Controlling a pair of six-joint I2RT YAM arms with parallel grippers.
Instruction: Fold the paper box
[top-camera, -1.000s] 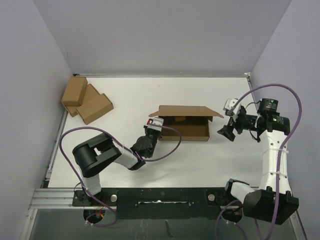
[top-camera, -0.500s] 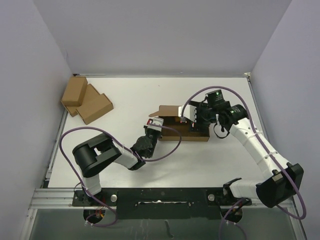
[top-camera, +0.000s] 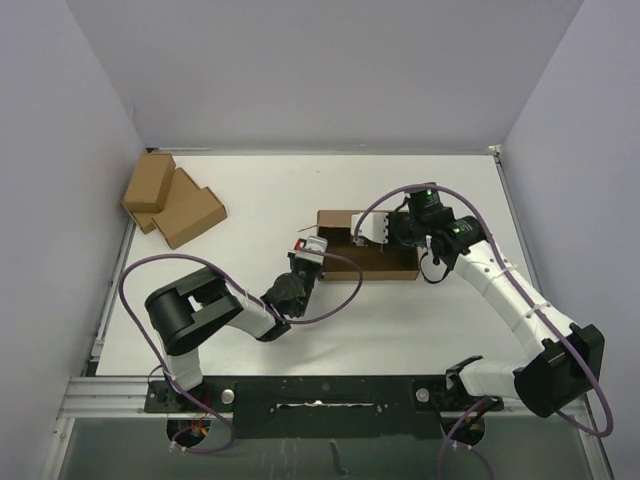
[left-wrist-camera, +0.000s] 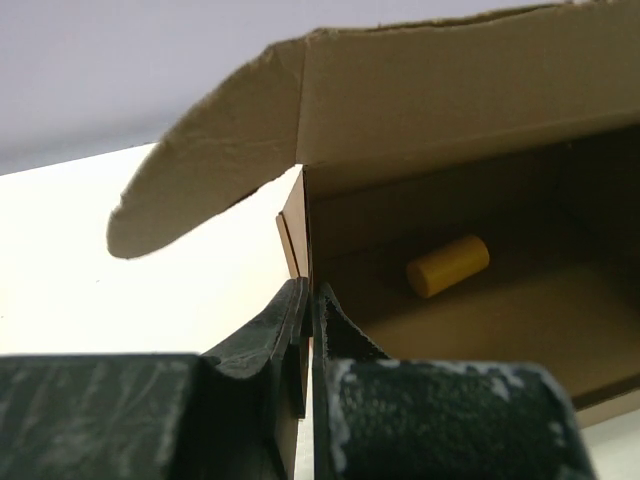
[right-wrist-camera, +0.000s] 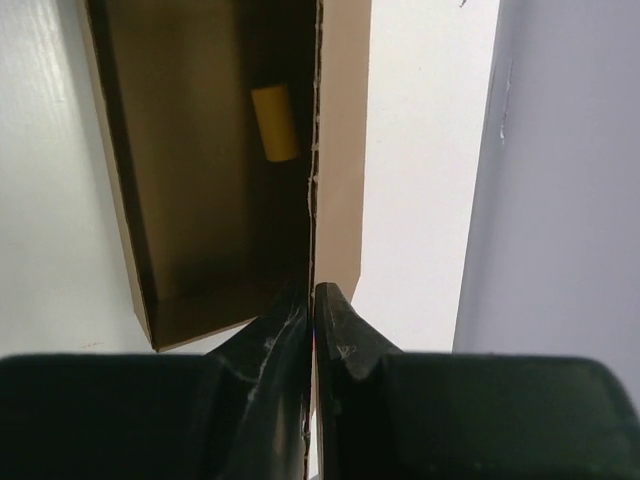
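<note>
1. I see the paper box (top-camera: 385, 266) near the middle of the table (top-camera: 250, 190): plain brown, shallow, open, lid raised.
2. A yellow cylinder (left-wrist-camera: 447, 265) lies inside.
3. The left gripper (left-wrist-camera: 308, 292) pinches its left end wall.
4. The right gripper (right-wrist-camera: 313, 292) is clamped on the lid's edge.

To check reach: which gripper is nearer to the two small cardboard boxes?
Left. The left gripper, on the paper box, is right of the small cardboard boxes; the right gripper is farther right, on that box too.
</note>
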